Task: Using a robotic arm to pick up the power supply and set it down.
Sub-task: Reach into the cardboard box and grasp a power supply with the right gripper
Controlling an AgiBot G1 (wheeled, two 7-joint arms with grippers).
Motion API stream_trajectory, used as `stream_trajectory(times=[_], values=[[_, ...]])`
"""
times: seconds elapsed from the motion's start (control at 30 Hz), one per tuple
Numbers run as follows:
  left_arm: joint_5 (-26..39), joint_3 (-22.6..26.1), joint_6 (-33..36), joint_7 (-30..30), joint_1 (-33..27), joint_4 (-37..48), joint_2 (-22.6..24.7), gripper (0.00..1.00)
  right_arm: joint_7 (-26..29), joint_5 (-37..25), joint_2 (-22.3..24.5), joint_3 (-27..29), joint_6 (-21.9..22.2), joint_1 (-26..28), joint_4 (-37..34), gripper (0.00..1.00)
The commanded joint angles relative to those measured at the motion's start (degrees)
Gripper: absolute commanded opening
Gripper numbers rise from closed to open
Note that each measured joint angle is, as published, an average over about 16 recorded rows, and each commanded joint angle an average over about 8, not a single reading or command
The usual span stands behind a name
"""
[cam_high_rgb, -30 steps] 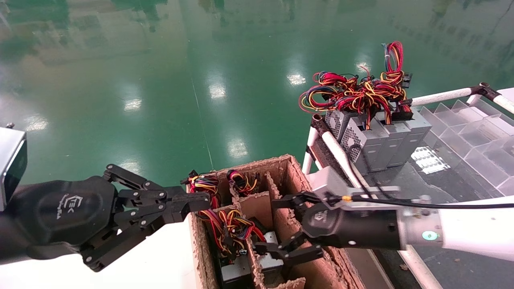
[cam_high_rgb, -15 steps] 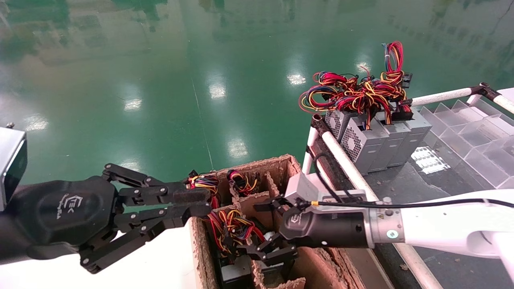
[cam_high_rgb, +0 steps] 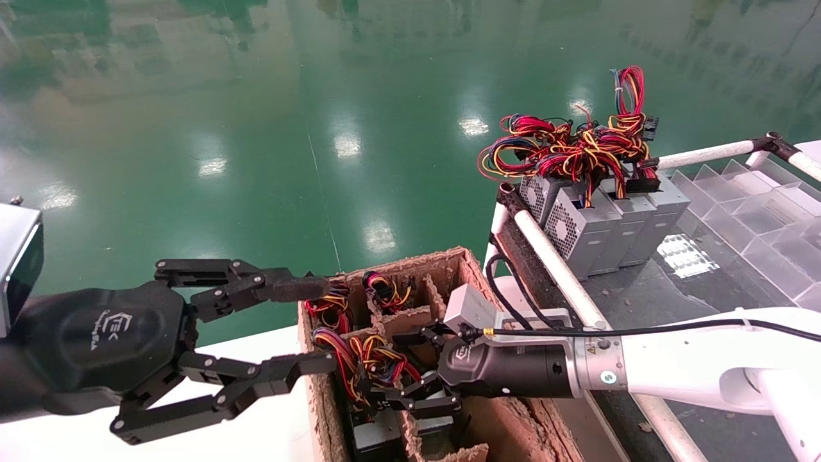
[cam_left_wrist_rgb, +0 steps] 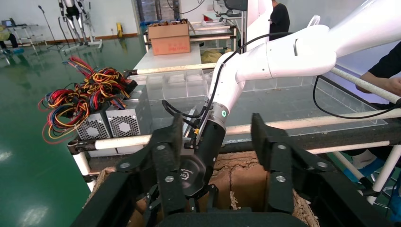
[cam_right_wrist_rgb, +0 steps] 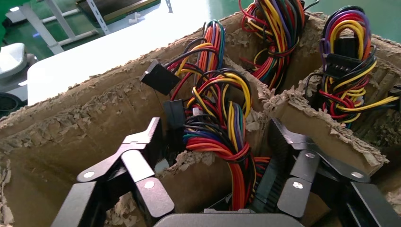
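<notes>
Cardboard box (cam_high_rgb: 462, 269) surrounds right hand (cam_right_wrist_rgb: 215, 156), fingers spread around wires (cam_right_wrist_rgb: 217, 127).

A divided cardboard box (cam_high_rgb: 462, 269) sits near the middle, with power supplies standing in its cells, the power supply (cam_high_rgb: 378, 436) in a near cell under its wire bundle (cam_high_rgb: 369, 359). The right gripper (cam_high_rgb: 417, 401) reaches in from the right into that cell, and the left gripper (cam_high_rgb: 301, 330) hangs just left of the box. Far right, a rack (cam_high_rgb: 551, 263) bears a row of power supplies (cam_high_rgb: 600, 221), with clear dividers (cam_high_rgb: 757, 218) to their right.
</notes>
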Motion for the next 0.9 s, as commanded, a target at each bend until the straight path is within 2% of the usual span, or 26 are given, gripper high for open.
stream_trajectory(times=[0.03,0.43,0.9], values=[[0.0,0.0,0.0,0.0,0.0,0.0,0.0,1.0,-0.81,0.02,-0.25,0.03,-0.08,0.13,-0.79,0.0],[0.0,0.0,0.0,0.0,0.0,0.0,0.0,1.0,-4.69,0.25,-1.21,0.42,0.56,0.33,-4.15,0.0],[-0.01,0.01,0.0,0.0,0.0,0.0,0.0,1.0,-7.49,2.1,-0.76,1.65,-1.58,1.2,-7.45,0.0]])
